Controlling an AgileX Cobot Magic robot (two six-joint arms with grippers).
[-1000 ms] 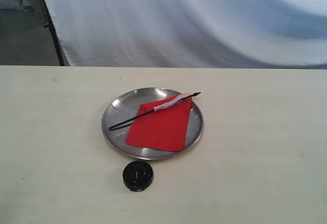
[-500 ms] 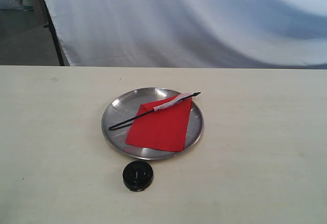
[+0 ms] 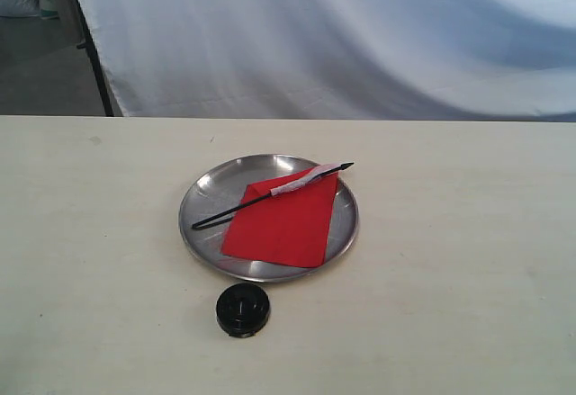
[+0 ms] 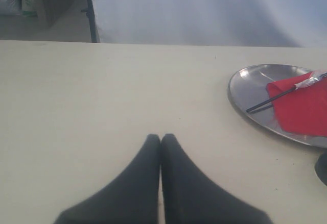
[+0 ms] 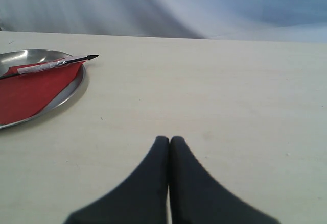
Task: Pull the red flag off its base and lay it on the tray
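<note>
The red flag (image 3: 283,218) lies flat inside the silver tray (image 3: 200,199), its black stick running across the tray with the point past the far right rim. The black base (image 3: 243,309) sits alone on the table just in front of the tray. Neither gripper shows in the exterior view. My left gripper (image 4: 161,138) is shut and holds nothing; it hovers over bare table, with the tray (image 4: 250,82) and flag (image 4: 302,106) off to one side. My right gripper (image 5: 169,141) is shut too and holds nothing, well apart from the tray (image 5: 71,90) and flag (image 5: 30,89).
A pale cream table (image 3: 450,260) carries everything. A white cloth backdrop (image 3: 342,35) hangs behind its far edge, with a dark stand leg (image 3: 94,62) at the back left.
</note>
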